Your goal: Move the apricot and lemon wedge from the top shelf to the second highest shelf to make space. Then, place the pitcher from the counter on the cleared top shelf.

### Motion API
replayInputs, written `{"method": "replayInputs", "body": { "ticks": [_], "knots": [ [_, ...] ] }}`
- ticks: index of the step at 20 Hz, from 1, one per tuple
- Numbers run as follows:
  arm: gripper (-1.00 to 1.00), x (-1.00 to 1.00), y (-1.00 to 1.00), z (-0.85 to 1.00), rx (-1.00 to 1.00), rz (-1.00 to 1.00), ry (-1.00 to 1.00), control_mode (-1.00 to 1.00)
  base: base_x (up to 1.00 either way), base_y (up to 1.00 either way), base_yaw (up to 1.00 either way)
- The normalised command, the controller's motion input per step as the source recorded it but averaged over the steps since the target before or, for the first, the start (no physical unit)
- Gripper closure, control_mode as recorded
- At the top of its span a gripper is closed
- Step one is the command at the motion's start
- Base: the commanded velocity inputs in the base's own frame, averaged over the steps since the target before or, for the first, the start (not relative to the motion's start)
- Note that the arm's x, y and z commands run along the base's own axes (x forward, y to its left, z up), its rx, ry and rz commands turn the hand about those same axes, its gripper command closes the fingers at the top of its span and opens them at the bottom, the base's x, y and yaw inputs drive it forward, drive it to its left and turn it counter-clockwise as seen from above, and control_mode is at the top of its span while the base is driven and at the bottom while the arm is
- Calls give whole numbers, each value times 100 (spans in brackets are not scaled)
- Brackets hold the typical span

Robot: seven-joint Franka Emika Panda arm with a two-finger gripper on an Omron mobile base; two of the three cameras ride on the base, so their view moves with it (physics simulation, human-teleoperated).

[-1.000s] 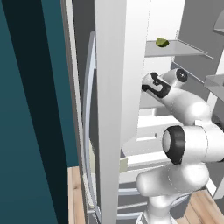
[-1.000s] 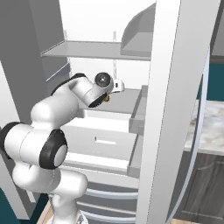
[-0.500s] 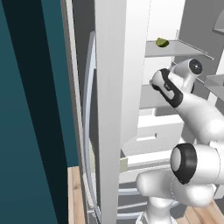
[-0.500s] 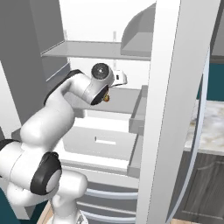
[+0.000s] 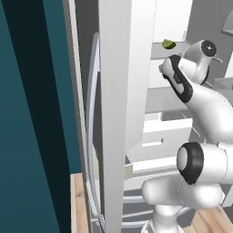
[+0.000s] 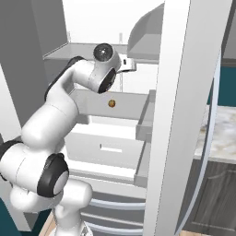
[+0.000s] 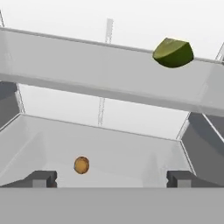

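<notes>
The lemon wedge lies on the top shelf, up and to the right of my gripper; it also shows as a green sliver beside the arm. The apricot rests on the second highest shelf, below and ahead of the open fingers, nearer the left fingertip. From the right it is a small orange ball under my hand, which is level with the top shelf's edge. Nothing sits between the fingers. The pitcher is out of view.
A white drawer sits under the shelves. A tall white upright stands close on the right, with the marbled counter beyond it. In the left base view a white post hides much of the shelves.
My hand has risen from beside the apricot up to the top shelf's edge, jaws still open. The apricot stays where it lay on the second shelf; the lemon wedge has not moved.
</notes>
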Motion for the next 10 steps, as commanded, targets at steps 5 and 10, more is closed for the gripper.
{"method": "replayInputs", "body": {
  "ticks": [5, 10],
  "knots": [
    [-100, 19, -19, 60, 0, -15, 0, -100, 0, 0, 0],
    [-100, 46, -12, 32, 0, -12, 0, -100, 0, 0, 0]
  ]
}}
